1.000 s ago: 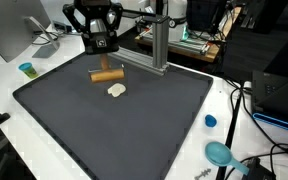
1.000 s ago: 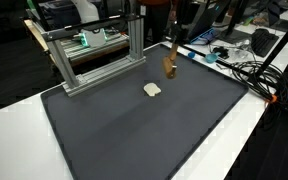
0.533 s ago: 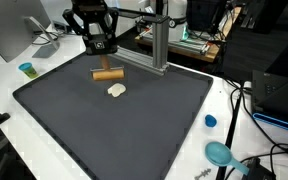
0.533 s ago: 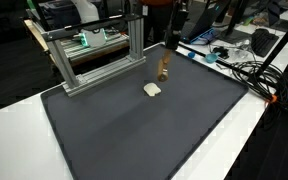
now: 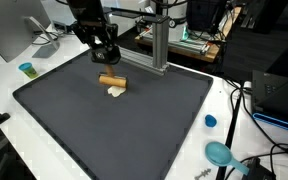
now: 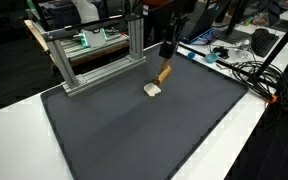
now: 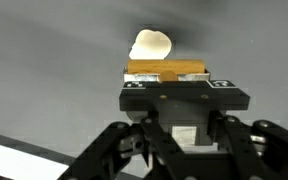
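Gripper clamped on wooden roller | cream lump just past its fingertips | blue cup well off, contents unclear

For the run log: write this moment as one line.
gripper: shut on wooden roller | roller: over dark mat | nearest: cream lump, beside roller

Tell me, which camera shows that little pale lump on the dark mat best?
The wrist view: the pale lump looks large there, just beyond the wooden roller in the jaws. In both exterior views it is smaller but still plain to see beside the roller.
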`<state>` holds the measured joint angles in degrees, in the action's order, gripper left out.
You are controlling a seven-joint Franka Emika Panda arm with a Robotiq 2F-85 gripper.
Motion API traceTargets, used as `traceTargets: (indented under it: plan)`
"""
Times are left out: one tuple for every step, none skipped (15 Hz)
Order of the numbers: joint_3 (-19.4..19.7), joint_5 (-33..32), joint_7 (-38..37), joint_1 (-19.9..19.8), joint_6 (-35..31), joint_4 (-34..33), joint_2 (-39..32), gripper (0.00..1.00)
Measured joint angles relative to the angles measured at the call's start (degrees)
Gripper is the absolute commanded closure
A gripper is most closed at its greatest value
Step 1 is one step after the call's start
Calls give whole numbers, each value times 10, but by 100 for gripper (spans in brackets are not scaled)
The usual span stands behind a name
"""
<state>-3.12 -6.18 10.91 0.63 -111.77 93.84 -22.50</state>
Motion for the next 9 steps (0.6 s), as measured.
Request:
traceTargets:
  plan:
    - [5, 0, -26, 0, -3, -2, -6, 78]
    - [10, 0, -54, 0, -3, -5, -14, 53]
    - [14, 0, -81, 0, -3, -10, -22, 53]
    - [17, 0, -98, 0, -3, -14, -30, 78]
    - [18, 0, -107, 0, -3, -18, -35, 78]
    - [18, 0, -108, 0, -3, -19, -38, 78]
    - [18, 0, -106, 1, -3, -18, -41, 78]
    - [18, 0, -103, 1, -3, -18, -44, 78]
    - [18, 0, -101, 2, -3, -18, -48, 78]
